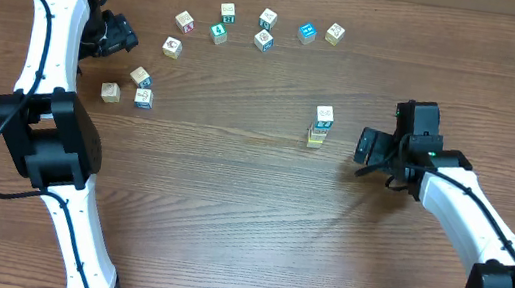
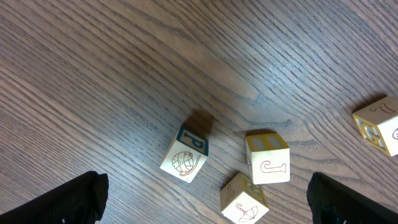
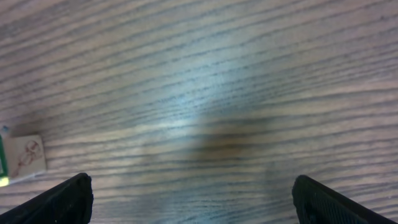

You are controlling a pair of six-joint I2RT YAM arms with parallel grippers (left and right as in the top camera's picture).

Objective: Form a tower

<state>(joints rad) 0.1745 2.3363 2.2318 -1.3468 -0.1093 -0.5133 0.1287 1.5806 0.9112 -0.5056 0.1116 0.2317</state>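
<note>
tower (image 1: pixel 321 126): slim stack of small wooden picture cubes, upright, with the right gripper (image 1: pixel 365 151) near it, spread wide and empty, and the left gripper (image 1: pixel 123 39) well apart from it, likewise empty; likely light, rigid, easily toppled, best pinched on opposite flat faces.

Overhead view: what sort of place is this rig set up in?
Probably a robot lab or test bench: a wood-grain table, loose picture cubes scattered on it, and a small tower of cubes.
</note>
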